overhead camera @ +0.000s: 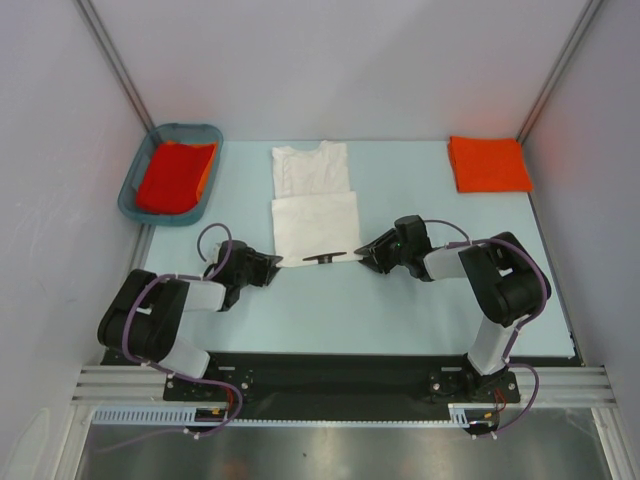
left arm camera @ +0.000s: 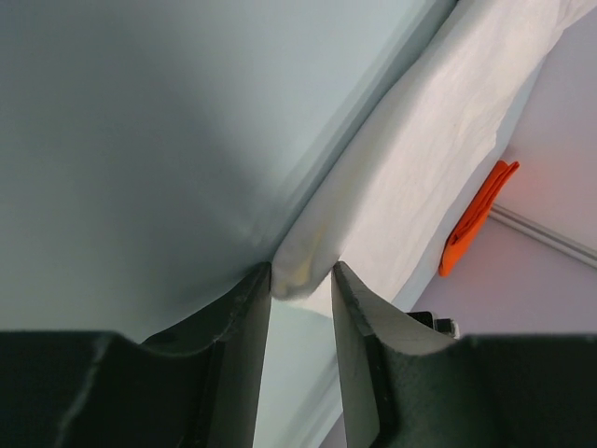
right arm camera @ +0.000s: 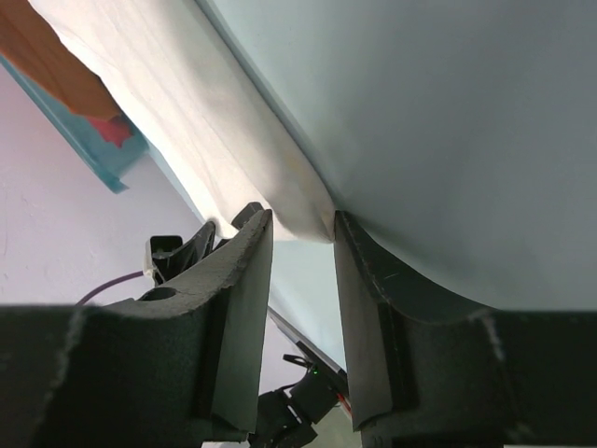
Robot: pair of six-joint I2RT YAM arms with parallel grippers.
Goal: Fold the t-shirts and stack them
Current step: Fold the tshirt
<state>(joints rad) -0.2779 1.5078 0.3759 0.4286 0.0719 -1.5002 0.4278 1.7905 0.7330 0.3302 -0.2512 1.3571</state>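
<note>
The white t-shirt (overhead camera: 313,200) lies flat in the middle of the table, its near half folded over, with a dark patch at its near hem. My left gripper (overhead camera: 275,262) is low at the near left corner. In the left wrist view that white corner (left arm camera: 300,273) sits between the fingertips of the left gripper (left arm camera: 301,280), whose jaws stand apart. My right gripper (overhead camera: 362,255) is at the near right corner. Its jaws in the right wrist view (right arm camera: 301,229) also stand apart, with the cloth corner (right arm camera: 303,210) between their tips. A folded orange-red t-shirt (overhead camera: 488,163) lies at the back right.
A teal plastic basket (overhead camera: 128,200) at the back left holds another orange-red t-shirt (overhead camera: 175,175). Pale walls and metal frame posts close in the table on both sides. The arm bases sit on a black rail (overhead camera: 320,375) at the near edge.
</note>
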